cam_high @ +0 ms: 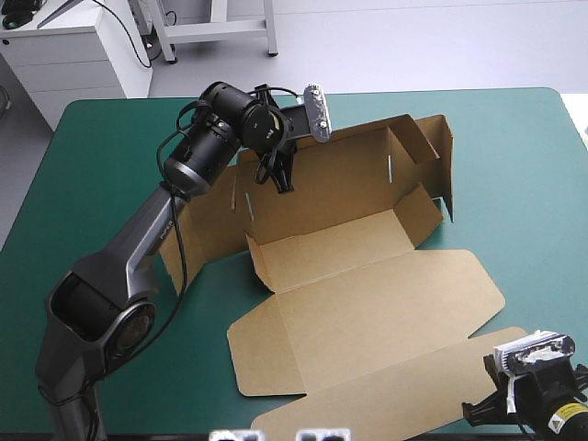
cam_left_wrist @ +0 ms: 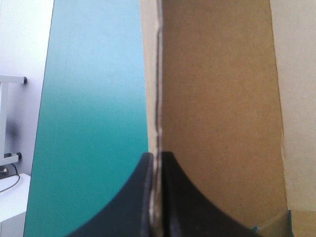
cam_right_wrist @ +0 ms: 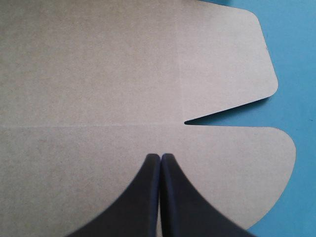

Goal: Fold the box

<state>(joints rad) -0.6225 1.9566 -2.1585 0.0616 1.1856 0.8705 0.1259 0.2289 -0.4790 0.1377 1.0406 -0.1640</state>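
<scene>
My left gripper (cam_high: 282,182) (cam_left_wrist: 157,157) is all but closed, pinching the edge of the box's (cam_high: 367,303) (cam_left_wrist: 217,98) raised back wall near its left end. That arm reaches in from the desk's near left corner, wrist bent down. My right gripper (cam_right_wrist: 160,157) sits low at the near right corner, fingers pressed together in one point over the lid's rounded near flap. The brown box lies mid-desk on the teal-green cover (cam_high: 514,184), right-end walls standing and lid spread flat toward the near edge.
</scene>
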